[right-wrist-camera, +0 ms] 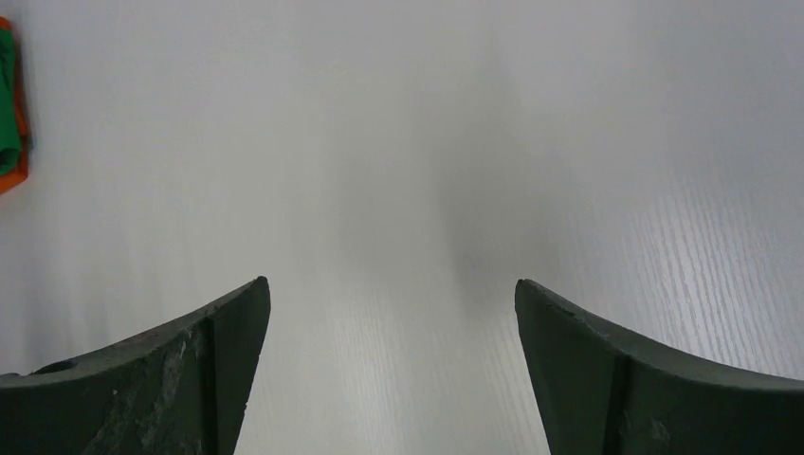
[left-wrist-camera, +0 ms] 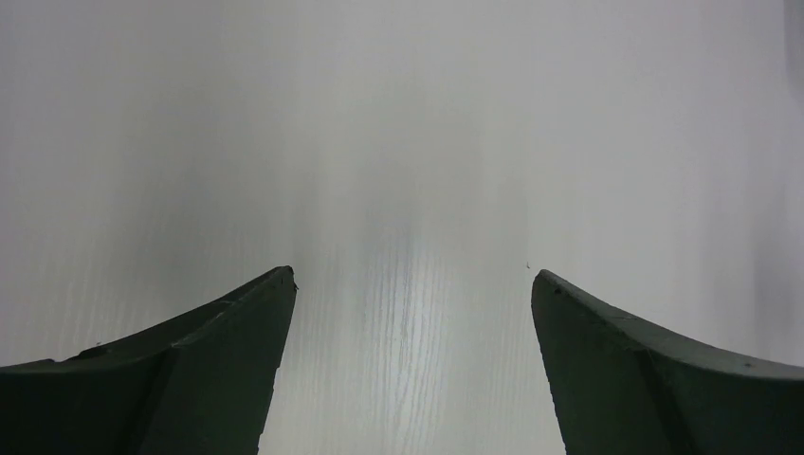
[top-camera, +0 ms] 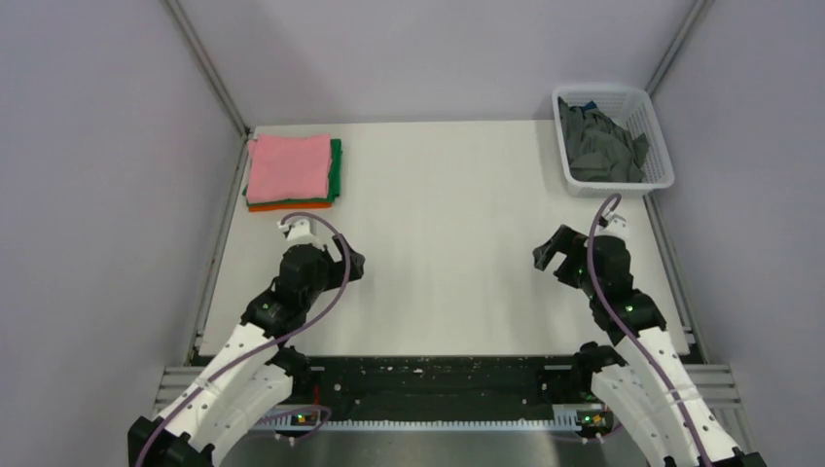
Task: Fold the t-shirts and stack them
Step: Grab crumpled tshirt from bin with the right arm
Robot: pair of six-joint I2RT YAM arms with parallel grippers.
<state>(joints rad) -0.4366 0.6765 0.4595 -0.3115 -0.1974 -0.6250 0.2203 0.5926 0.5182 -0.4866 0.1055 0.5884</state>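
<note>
A folded pink t-shirt (top-camera: 288,167) tops a stack at the table's far left, with a green t-shirt (top-camera: 336,167) and an orange t-shirt (top-camera: 282,206) showing at its edges beneath. The stack's green (right-wrist-camera: 8,104) and orange (right-wrist-camera: 11,175) edges also show at the left of the right wrist view. A crumpled dark grey t-shirt (top-camera: 601,146) lies in the white basket (top-camera: 662,146), with a bit of dark blue t-shirt (top-camera: 582,104) at its back. My left gripper (top-camera: 352,265) is open and empty over bare table (left-wrist-camera: 412,284). My right gripper (top-camera: 547,255) is open and empty over bare table (right-wrist-camera: 389,289).
Grey walls and metal posts close in the table on the left, back and right. A black rail (top-camera: 428,384) runs along the near edge between the arm bases.
</note>
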